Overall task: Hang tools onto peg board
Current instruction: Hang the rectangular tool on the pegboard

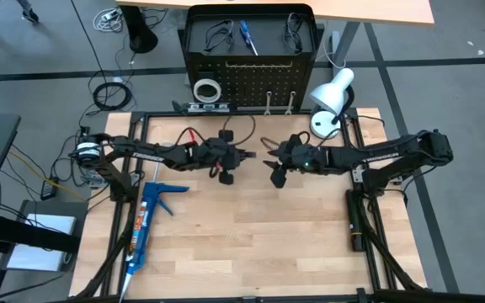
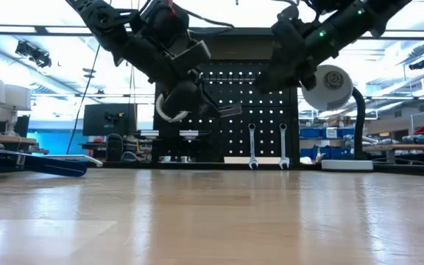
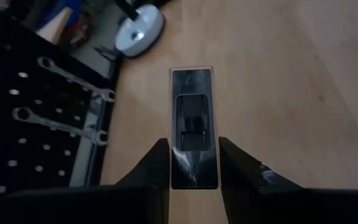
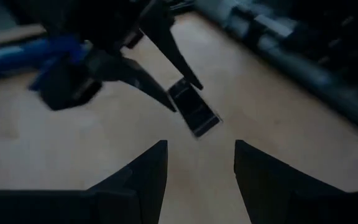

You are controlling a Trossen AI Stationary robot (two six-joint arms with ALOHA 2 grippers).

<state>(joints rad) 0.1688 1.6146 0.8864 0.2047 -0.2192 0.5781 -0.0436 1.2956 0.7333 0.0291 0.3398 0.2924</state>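
While right gripper gapes, left gripper clamps black strip (possibly plastic-cased).

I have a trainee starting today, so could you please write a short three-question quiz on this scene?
1. True or false: the left gripper holds a flat black piece.
2. How many wrenches hang on the peg board?
3. The right gripper is: A) open and empty, B) shut on a wrench.

Key: 1 true; 2 two; 3 A.
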